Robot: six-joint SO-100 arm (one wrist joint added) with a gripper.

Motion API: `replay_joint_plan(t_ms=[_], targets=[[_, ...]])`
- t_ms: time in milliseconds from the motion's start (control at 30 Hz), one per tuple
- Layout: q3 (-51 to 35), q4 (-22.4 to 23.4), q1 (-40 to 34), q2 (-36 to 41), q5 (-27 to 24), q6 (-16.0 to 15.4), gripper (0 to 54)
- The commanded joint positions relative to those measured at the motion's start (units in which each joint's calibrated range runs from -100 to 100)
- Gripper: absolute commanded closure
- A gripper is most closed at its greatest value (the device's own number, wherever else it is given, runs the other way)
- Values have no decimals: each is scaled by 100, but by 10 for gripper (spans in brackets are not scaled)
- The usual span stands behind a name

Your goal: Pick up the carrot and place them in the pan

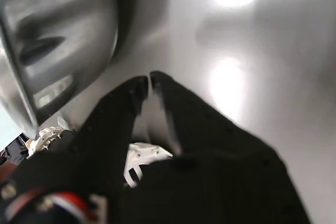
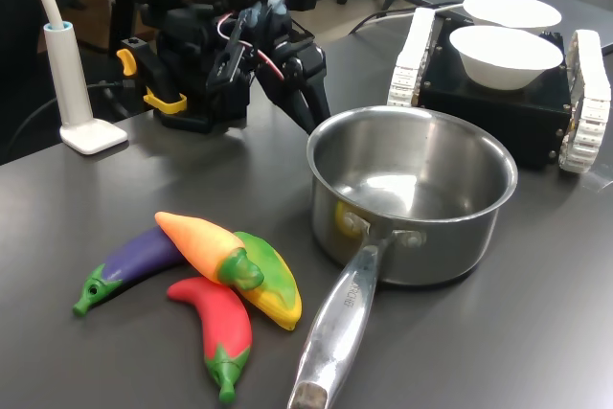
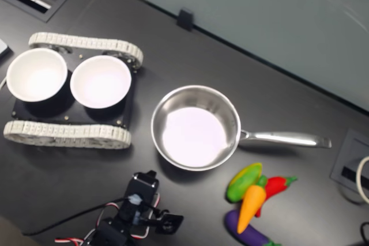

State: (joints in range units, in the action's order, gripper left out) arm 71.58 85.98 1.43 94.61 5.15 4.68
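Note:
The orange carrot [image 2: 199,239] lies on the dark table atop a pile of toy vegetables, green stem end toward the pan's handle; in the second exterior view the carrot [image 3: 250,204] is at the lower right. The steel pan [image 2: 441,237] stands empty mid-table, and its pan wall [image 1: 58,40] fills a corner of the wrist view. My gripper [image 2: 314,120] hangs just behind the pan's far rim, away from the carrot, fingers together with nothing between them. In the wrist view the gripper [image 1: 149,78] shows only a thin slit between the tips. The gripper [image 3: 149,177] sits below the pan in the second exterior view.
A purple eggplant [image 2: 134,261], a red chili [image 2: 218,318] and a yellow-green toy [image 2: 271,280] lie under and beside the carrot. Two white bowls [image 2: 503,55] rest on a black tracked base [image 2: 498,107] behind the pan. A white lamp stand [image 2: 81,122] is at the first exterior view's left.

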Motion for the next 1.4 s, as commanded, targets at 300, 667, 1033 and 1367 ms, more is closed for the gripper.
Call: replay_joint_plan(t_ms=[300, 667, 1033, 1367], targets=[[-1375, 336, 235, -946, -112, 69, 534], [-2383, 729, 453, -1148, -5, 53, 534], [-3719, 1334, 751, -1334, 195, 27, 534], [-4819, 1360, 1096, -2144, 59, 27, 534]])
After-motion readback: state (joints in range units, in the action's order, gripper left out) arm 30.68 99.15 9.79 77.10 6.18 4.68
